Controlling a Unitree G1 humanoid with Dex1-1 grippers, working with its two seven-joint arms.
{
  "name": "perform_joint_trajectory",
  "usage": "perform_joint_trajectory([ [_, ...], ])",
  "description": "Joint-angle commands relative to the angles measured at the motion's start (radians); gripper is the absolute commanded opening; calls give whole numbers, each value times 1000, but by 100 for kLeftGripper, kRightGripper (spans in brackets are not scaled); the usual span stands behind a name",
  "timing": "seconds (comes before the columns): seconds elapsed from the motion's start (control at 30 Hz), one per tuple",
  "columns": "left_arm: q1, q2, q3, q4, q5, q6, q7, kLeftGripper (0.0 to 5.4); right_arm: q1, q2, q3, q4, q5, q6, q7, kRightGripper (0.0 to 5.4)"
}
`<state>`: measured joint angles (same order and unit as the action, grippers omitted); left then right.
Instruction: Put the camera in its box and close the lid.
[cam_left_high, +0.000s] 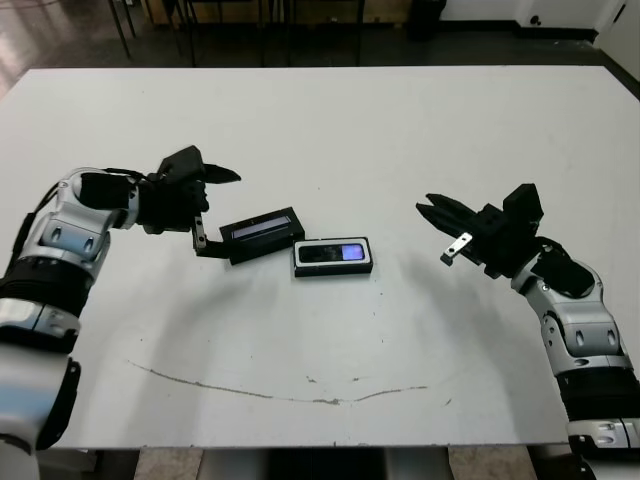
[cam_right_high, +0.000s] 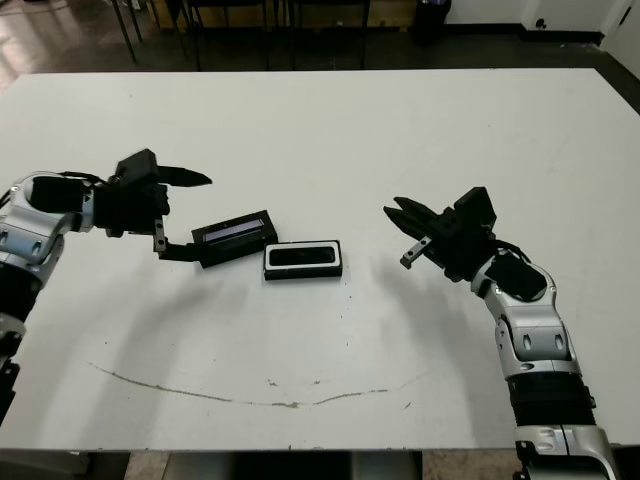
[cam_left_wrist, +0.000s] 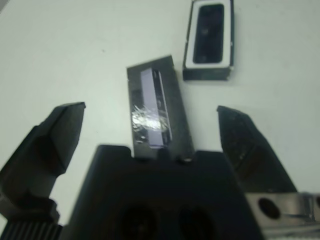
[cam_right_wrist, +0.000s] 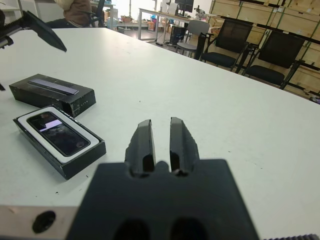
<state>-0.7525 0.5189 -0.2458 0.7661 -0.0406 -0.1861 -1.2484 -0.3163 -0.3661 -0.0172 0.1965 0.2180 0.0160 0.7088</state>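
At the left side of the table, I am seeing my left gripper hanging with its two black fingers spread wide and nothing between them; one finger is pointing out over the table and the other is reaching down beside the near end of the lid. Whether that lower fingertip is touching the lid, I cannot tell. My right gripper is hovering well off to the right, its fingers drawn almost together with only a thin slit showing in the right wrist view, gripping nothing.

No brand or writing is reading clearly on any item. The lid is lying flat on the table, a matte black rectangle with a long pale grey-blue stripe along its top; the left wrist view is showing a scuffed, glinting patch on that stripe. Just beside it, corner to corner, the box is sitting open, black outside with a white lining showing as a rim. The camera is lying inside the box, glossy black with rounded ends and a small bluish-white patch on its upper face.

A faint curved grey smear is running across the near part of the white tabletop.
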Motion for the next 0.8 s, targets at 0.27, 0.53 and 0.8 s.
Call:
perform_joint_trajectory([
  [0.27,13,-33,-12,113,69,-66,25,538,18,-19,16,16,-23,1,8,0],
  [0.53,20,-55,7,159,84,8,66,538,15,-22,22,36,-29,-12,26,0],
  [0.8,47,-83,45,142,47,140,75,406,20,-28,23,37,-36,-17,34,0],
])
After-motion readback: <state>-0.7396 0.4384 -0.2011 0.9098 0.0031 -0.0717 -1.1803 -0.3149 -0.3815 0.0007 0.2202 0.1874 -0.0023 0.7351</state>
